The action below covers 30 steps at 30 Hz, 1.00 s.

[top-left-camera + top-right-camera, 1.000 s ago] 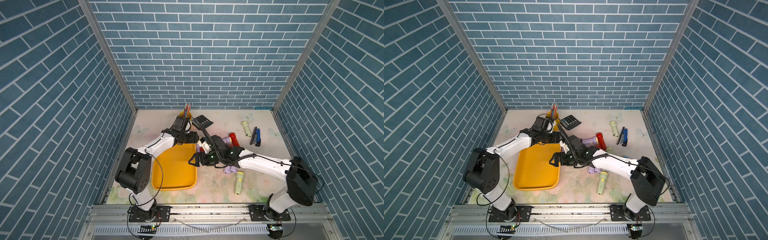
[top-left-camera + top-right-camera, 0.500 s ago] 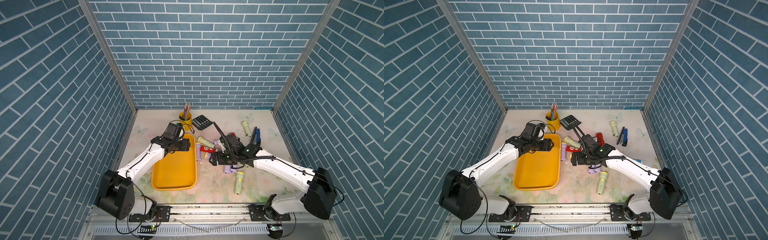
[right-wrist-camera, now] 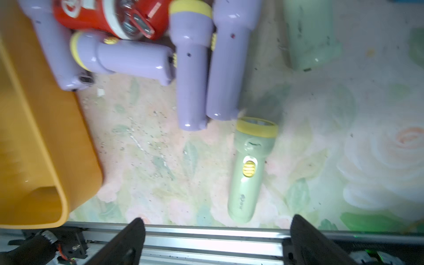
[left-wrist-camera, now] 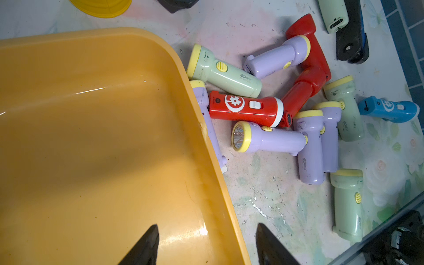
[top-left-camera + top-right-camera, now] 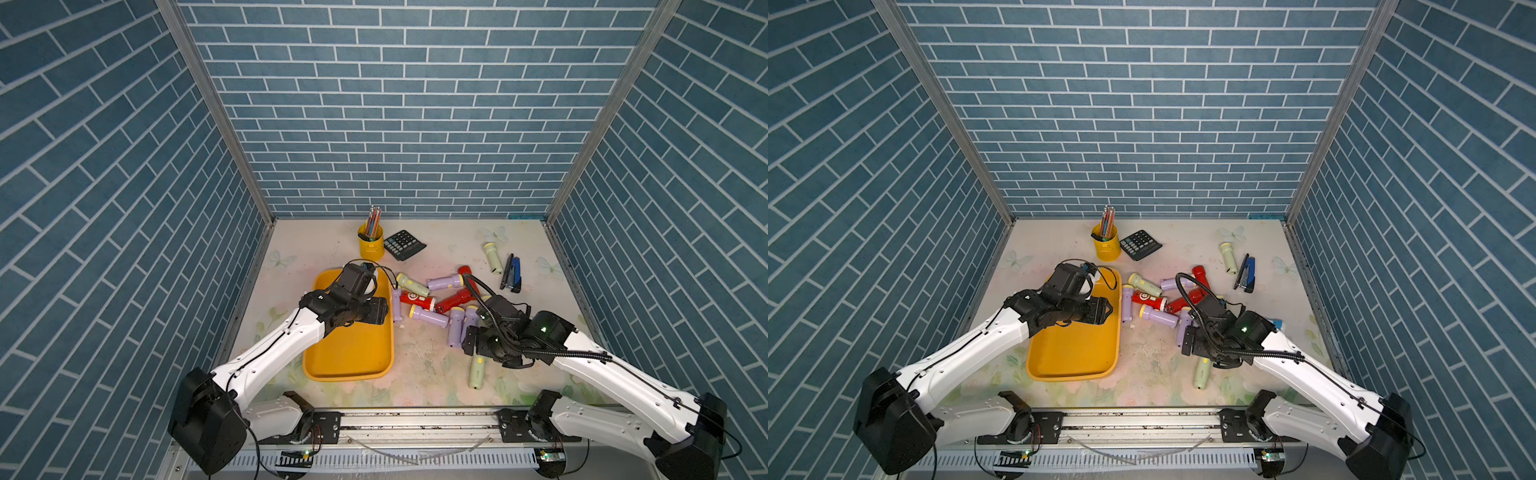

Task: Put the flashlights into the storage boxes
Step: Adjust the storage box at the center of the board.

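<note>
The orange-yellow storage box (image 5: 353, 353) lies at the front left, and no flashlight shows in the part my left arm leaves uncovered. Several flashlights (image 5: 432, 307), lilac, red and pale green, lie heaped on the table by its right rim. A blue flashlight (image 4: 387, 109) lies further right. One pale green flashlight (image 5: 477, 371) lies alone near the front edge. My left gripper (image 4: 206, 231) hovers open and empty over the box's right rim (image 4: 215, 179). My right gripper (image 3: 218, 220) is open and empty just short of that lone pale green flashlight (image 3: 249, 169).
A yellow pencil cup (image 5: 370, 245) and a black calculator (image 5: 404, 245) stand at the back. A blue-black stapler (image 5: 512, 274) lies at the back right beside another pale green flashlight (image 5: 493, 257). The metal rail (image 5: 415, 419) runs along the front edge.
My left gripper drew back from the pencil cup to over the box's right side. My right gripper swung right and nearer, from the box's edge to the lone green flashlight.
</note>
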### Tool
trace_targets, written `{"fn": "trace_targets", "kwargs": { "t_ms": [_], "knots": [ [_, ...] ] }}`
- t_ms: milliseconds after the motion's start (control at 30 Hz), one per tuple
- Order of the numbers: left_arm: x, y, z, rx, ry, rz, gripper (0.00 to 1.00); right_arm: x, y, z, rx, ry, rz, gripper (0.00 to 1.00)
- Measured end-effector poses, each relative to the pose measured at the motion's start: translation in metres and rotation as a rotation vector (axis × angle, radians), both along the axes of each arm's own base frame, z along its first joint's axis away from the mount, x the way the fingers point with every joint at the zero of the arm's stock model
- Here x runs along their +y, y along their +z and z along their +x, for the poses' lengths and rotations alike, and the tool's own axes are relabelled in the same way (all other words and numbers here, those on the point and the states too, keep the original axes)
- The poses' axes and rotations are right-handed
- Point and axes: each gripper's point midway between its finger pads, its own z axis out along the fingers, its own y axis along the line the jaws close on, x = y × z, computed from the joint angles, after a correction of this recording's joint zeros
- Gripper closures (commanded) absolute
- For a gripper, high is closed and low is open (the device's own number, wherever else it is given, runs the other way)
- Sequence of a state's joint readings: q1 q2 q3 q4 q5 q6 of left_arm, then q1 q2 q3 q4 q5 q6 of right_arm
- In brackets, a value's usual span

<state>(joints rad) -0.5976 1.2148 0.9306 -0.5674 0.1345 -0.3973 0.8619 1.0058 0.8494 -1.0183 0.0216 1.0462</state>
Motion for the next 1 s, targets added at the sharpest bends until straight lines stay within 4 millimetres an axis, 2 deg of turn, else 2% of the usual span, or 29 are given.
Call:
{"fn": "trace_targets", "kwargs": {
  "t_ms": [100, 200, 400, 633, 800, 1000],
  "knots": [
    [0.002, -0.001, -0.003, 0.005, 0.009, -0.006, 0.32, -0.01, -0.018, -0.013, 0.07, -0.017, -0.048, 0.01],
    [0.002, -0.001, -0.003, 0.009, 0.015, -0.008, 0.32, -0.012, -0.034, -0.022, 0.131, -0.009, -0.064, 0.03],
    [0.001, -0.002, -0.002, 0.015, 0.021, -0.009, 0.35, -0.006, -0.06, -0.027, 0.22, 0.001, -0.105, 0.2],
    [0.002, -0.004, -0.002, 0.021, 0.036, -0.007, 0.35, 0.009, -0.079, -0.025, 0.266, 0.022, -0.094, 0.37],
    [0.003, -0.004, -0.002, 0.024, 0.039, -0.007, 0.35, 0.008, -0.091, -0.024, 0.285, 0.015, -0.121, 0.48],
    [0.003, -0.004, -0.001, 0.023, 0.046, -0.007, 0.35, 0.005, -0.095, -0.02, 0.264, -0.01, -0.128, 0.64]
  ]
}}
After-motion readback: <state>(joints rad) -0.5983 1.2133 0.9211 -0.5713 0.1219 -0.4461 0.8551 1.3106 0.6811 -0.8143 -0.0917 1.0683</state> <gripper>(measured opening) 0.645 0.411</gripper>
